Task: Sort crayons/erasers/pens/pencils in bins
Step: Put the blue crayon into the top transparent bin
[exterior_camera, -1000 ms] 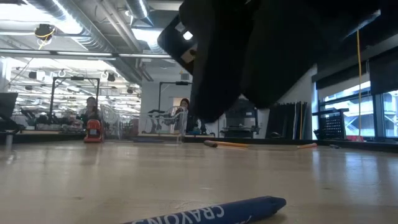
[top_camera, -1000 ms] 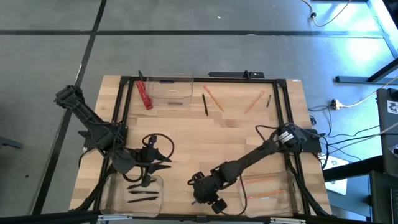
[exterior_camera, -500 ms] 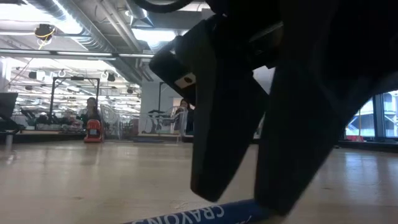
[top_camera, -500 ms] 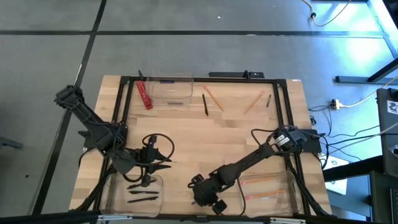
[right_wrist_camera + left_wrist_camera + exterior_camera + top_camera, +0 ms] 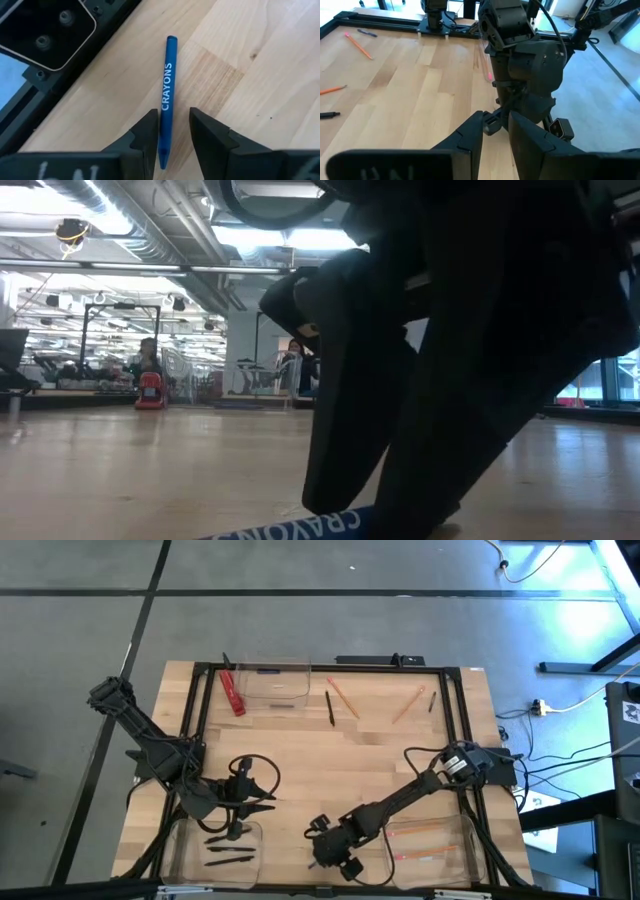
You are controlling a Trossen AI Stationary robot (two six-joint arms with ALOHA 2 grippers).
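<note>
Right tool: we are holding our right tool (image 5: 170,135) low over the tabletop (image 5: 380,755), near its front edge. Its fingers are standing apart, one on each side of the blue crayon (image 5: 167,92). They are not squeezing it yet.
Blue crayon: it is lying flat on the wood between those fingers, with the word CRAYONS on its side.
Left tool: we are resting our left tool (image 5: 495,131) over by the front left bin (image 5: 215,850). Its fingers are a little apart and are holding nothing.
Done so far: we are seeing a few black pens (image 5: 228,858) already lying in the front left bin. We are seeing pencils (image 5: 428,855) already in the front right bin (image 5: 430,845).
Back bin: the bin at the back (image 5: 272,686) is looking like it has a bluish stick at its far edge, but it is too small to be sure.
Left to do: a black pen (image 5: 329,708), another dark stick and two orange pencils (image 5: 343,698) are waiting loose on the tabletop at the back. A red strip (image 5: 232,693) is lying beside the back bin.
How far: we are thinking we are about halfway. The crayon is needing a pinch and a trip to its bin.
</note>
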